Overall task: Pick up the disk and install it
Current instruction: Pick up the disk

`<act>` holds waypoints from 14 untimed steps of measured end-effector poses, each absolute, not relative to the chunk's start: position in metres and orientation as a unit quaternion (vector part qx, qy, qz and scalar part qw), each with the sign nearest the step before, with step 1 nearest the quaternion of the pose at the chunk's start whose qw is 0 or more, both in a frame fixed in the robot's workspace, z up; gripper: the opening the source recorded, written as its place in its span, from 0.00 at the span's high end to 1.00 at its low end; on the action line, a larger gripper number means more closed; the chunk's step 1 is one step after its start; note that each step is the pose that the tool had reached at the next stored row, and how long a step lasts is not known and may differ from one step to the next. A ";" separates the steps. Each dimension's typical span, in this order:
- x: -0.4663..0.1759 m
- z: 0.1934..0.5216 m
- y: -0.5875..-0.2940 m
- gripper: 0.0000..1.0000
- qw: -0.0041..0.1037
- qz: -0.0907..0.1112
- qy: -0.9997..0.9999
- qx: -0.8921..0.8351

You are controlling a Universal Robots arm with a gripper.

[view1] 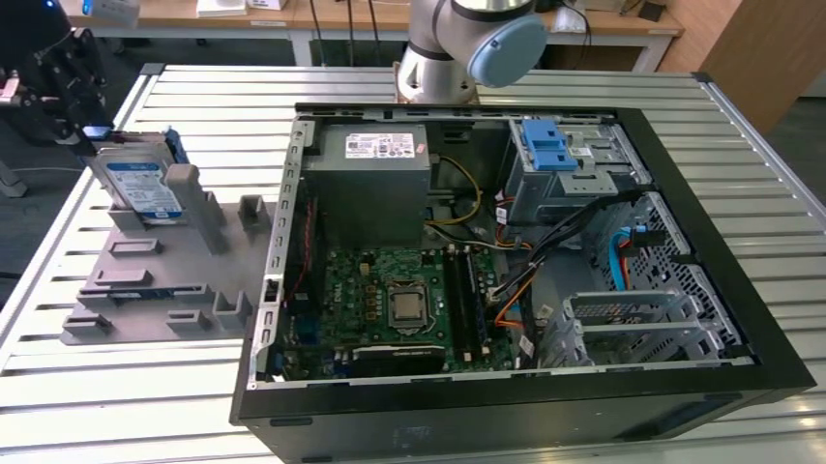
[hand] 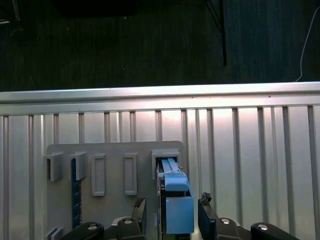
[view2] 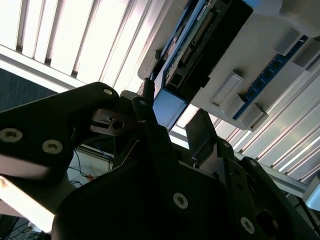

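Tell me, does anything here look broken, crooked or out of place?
Nothing stands out. The disk stands on edge in a slot of the grey holder, the gripper around it, and the open computer case looks undamaged.

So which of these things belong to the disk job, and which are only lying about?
For the job: disk, standing in grey holder; jaws open at either side of it; probably the drive cage with blue latches in the computer case.
Only lying about: power supply; motherboard.
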State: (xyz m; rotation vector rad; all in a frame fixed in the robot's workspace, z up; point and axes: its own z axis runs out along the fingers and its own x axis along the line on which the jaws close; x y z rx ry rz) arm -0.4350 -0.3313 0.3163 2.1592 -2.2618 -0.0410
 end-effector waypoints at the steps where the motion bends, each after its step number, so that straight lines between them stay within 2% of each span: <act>1: -0.435 0.315 -0.331 0.47 0.007 -0.013 -0.723 0.690; 14: -0.437 0.297 -0.331 0.47 0.007 -0.013 -0.714 0.700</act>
